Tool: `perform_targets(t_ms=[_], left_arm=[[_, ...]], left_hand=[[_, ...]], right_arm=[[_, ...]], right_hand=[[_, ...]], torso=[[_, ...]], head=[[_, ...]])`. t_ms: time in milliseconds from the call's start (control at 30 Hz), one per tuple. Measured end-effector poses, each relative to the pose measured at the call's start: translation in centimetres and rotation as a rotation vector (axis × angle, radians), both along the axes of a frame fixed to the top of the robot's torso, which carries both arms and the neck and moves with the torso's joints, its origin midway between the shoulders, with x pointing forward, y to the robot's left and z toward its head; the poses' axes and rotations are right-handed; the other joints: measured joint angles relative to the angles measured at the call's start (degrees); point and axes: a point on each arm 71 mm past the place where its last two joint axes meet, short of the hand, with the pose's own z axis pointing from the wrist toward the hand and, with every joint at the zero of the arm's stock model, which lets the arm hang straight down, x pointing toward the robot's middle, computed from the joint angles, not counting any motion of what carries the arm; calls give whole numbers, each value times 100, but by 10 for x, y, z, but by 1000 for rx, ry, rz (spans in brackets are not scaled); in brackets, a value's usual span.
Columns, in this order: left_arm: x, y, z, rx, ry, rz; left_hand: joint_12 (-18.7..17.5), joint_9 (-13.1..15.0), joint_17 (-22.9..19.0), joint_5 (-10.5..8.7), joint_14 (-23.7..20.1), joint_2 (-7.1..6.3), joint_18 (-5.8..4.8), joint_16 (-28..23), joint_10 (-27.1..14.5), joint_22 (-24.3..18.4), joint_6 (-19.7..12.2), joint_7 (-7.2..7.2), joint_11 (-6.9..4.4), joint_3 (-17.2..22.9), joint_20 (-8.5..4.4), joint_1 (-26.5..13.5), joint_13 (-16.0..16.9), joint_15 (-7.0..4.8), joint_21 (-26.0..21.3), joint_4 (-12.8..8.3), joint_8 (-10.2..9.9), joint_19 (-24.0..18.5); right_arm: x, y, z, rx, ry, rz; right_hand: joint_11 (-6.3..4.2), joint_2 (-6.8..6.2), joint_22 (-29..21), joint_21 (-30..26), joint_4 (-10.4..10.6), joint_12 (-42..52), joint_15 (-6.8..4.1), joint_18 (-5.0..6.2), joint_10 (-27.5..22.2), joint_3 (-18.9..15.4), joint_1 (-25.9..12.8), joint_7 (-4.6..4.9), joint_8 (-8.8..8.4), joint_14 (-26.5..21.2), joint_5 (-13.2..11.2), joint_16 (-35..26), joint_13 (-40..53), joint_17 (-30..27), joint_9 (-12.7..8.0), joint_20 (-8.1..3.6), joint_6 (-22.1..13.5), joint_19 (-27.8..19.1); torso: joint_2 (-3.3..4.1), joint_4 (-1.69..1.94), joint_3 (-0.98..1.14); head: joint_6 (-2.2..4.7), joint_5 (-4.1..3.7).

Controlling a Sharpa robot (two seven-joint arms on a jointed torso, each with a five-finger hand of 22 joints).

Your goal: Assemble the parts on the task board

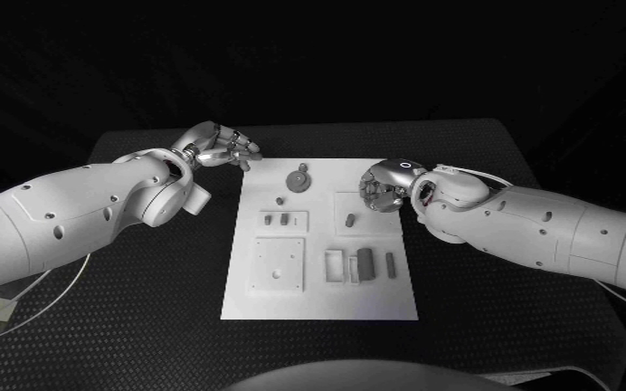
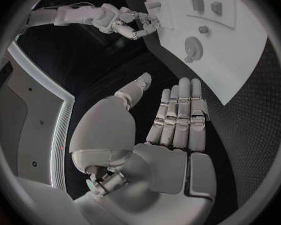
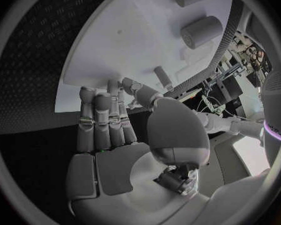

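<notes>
L hand [image 1: 222,148]: silver, segmented metal fingers lying straight side by side, thumb apart, grasping nothing; it hovers off the far left corner of the task board [image 1: 392,305], over the black woven-textured table [image 1: 144,319]. R hand [image 1: 383,185]: also released, fingers curled, nothing in it, at the board's right edge towards the far end. Board is a flat, matte white rect plate. Round disc part [image 1: 298,180] near far edge, between the hands; dark oblong part [image 1: 365,262] nearer the near right corner. No legible writing.
</notes>
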Motion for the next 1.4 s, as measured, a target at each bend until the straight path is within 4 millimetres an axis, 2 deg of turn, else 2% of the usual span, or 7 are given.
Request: perform_targets(t_ms=[167,433,700,867,1000,1133,1400], left_arm=[[0,0,0,0,0,1],[0,0,0,1,0,1],[0,1,0,1,0,1],[0,1,0,1,1,1],[1,1,0,2,1,1],[1,1,-1,2,2,-1],[1,1,-1,2,4,-2]], left_hand=[[0,0,1,0,0,0,0,0,0,-1,0,0,0,-1,0,0,0,0,0,-1,0,0],[0,1,9,0,20,0,0,0,0,-5,0,0,0,-16,0,0,-5,-20,0,-16,0,0],[0,-5,22,0,40,0,0,-22,1,-5,0,0,0,-16,0,0,-4,1,0,-16,0,0],[0,-5,32,0,40,0,0,-22,0,-5,0,0,0,-16,0,0,-4,1,0,-16,0,0],[0,-6,55,0,53,0,0,-22,4,-5,0,0,2,-16,-22,0,-4,-12,0,-16,0,23],[0,-11,86,0,76,0,0,-22,20,-5,0,0,17,-16,-11,0,-4,-29,0,-16,0,53],[0,-11,113,0,114,0,0,-22,21,-4,0,0,17,-16,-11,0,-4,-32,0,-16,0,53]], right_arm=[[0,0,0,2,6,2],[0,0,1,5,4,2],[0,2,2,-4,-21,9],[-1,4,2,-25,-48,24],[-3,5,2,-36,-61,32],[-5,4,2,-37,-64,37],[-10,5,2,-28,-63,47]], right_hand=[[-41,-207,4,-7,47,0,102,0,-145,-92,24,62,-201,-73,0,1,1,27,-61,11,-241,-12],[-50,-322,3,-33,103,-2,204,-1,-298,-147,69,192,-281,-159,0,2,21,45,-86,40,-460,-42],[-31,-282,2,-33,119,-331,215,-1,-320,-130,154,143,-258,-170,0,3,20,66,-77,41,-425,-42],[-30,-192,2,-14,119,-241,215,-2,-320,-131,243,-26,-159,-170,0,40,-71,66,-45,42,-224,-42],[-11,-170,1,-13,119,-236,211,-2,-339,-130,266,-10,-129,-177,0,22,-114,56,-46,52,-8,-74],[28,-175,-1,-169,140,-470,321,-1,-536,-110,260,-15,-129,-340,0,-131,-280,-12,-80,117,38,-243],[364,-216,-19,-334,174,-723,459,-3,-926,-75,219,-23,-164,-480,0,-294,-528,-128,-159,215,100,-379]], torso=[[0,0,-1],[1,0,-1],[1,2,-1],[1,2,-1],[2,2,-1],[2,3,-1],[2,5,-1]], head=[[-6,5],[-22,9],[-23,6],[-26,3],[-27,-2],[-30,-8],[-30,-9]])
